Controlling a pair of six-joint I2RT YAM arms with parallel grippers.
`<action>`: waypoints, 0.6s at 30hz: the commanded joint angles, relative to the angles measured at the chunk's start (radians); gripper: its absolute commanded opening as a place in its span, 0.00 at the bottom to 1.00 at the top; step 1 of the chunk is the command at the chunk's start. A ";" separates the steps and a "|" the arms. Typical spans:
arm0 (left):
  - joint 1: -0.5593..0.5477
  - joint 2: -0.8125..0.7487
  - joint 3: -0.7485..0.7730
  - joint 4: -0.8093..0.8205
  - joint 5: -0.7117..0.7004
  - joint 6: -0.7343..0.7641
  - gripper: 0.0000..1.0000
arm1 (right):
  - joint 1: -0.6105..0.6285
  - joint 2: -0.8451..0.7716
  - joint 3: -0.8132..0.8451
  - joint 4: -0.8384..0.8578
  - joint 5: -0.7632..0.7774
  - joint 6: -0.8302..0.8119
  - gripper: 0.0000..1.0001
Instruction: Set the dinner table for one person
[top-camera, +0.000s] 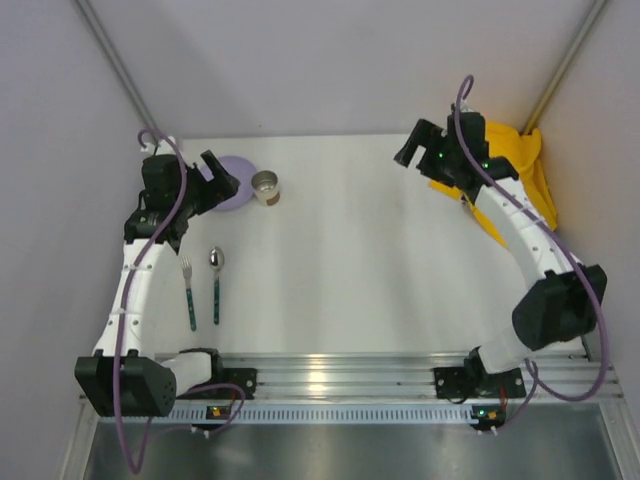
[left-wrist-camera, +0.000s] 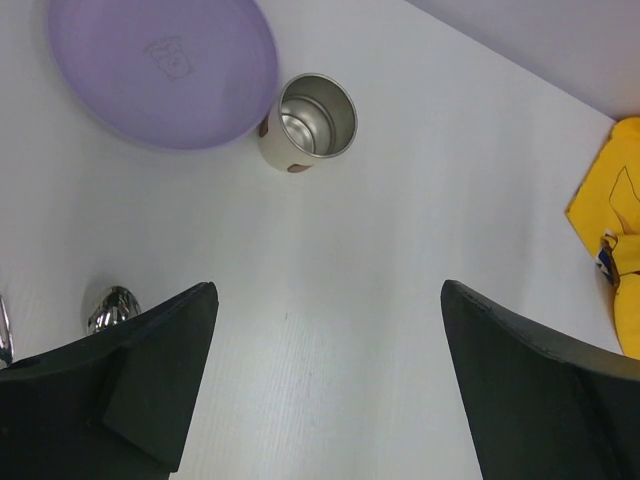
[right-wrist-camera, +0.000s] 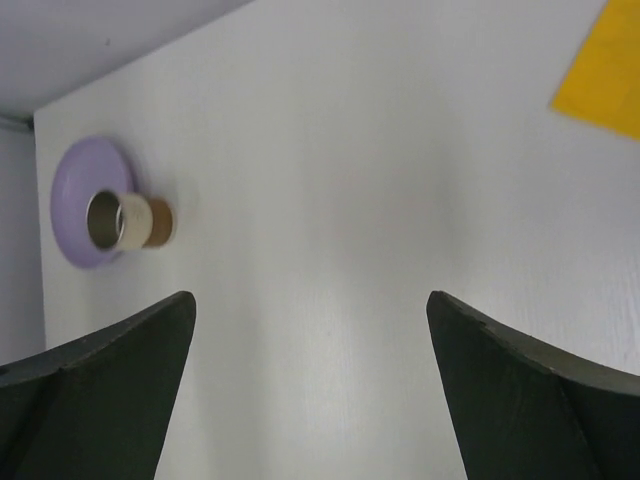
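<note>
The white dinner table (top-camera: 350, 250) bears a purple plate (top-camera: 238, 188) at the far left, with a small metal cup (top-camera: 266, 187) touching its right edge. A fork (top-camera: 189, 293) and a spoon (top-camera: 216, 283) with teal handles lie side by side nearer the front. My left gripper (top-camera: 222, 178) is open and empty, hovering over the plate's near edge. In the left wrist view (left-wrist-camera: 328, 290) the plate (left-wrist-camera: 160, 70), cup (left-wrist-camera: 310, 120) and spoon bowl (left-wrist-camera: 108, 308) show. My right gripper (top-camera: 410, 145) is open and empty, above the table's far right.
A yellow printed cloth (top-camera: 520, 180) lies crumpled at the far right edge, under the right arm; it also shows in the left wrist view (left-wrist-camera: 610, 230) and the right wrist view (right-wrist-camera: 605, 80). Grey walls close the table's sides and back.
</note>
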 joint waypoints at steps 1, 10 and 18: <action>-0.001 -0.022 -0.024 0.033 0.077 0.014 0.99 | -0.122 0.162 0.181 -0.139 0.091 0.006 1.00; -0.001 0.019 0.004 0.024 0.086 0.090 0.98 | -0.358 0.727 0.790 -0.537 0.226 -0.005 1.00; -0.001 0.048 -0.002 0.040 0.114 0.098 0.99 | -0.418 0.844 0.843 -0.619 0.344 -0.003 1.00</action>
